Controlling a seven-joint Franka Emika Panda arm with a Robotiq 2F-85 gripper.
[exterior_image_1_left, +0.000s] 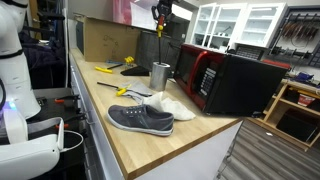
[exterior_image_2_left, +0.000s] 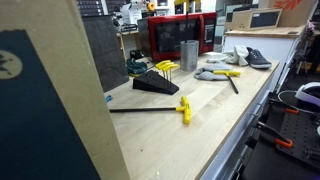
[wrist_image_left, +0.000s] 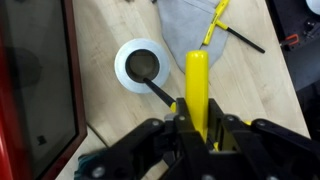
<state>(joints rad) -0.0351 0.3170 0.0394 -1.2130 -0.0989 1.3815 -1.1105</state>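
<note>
As an exterior view shows, the claw (exterior_image_1_left: 160, 16) hangs high over the far counter (exterior_image_1_left: 130, 145), clamped on a yellow-handled key (exterior_image_1_left: 158, 30) above the metal cup (exterior_image_1_left: 160, 76). A grey shoe (exterior_image_1_left: 140, 119) lies nearer.

In an exterior view, a red microwave (exterior_image_2_left: 180, 35) stands behind the cup, with a hex-key rack (exterior_image_2_left: 158, 80) near left.

Wrist view: fingers pinch the yellow handle. The dark shaft slants left toward the cup's rim; contact unclear. A grey cloth (wrist_image_left: 185, 25) lies beyond.

Matte black gripper (wrist_image_left: 198, 128) with 2 angular fingers (wrist_image_left: 228, 127) on chunky jointed linkages.
</note>
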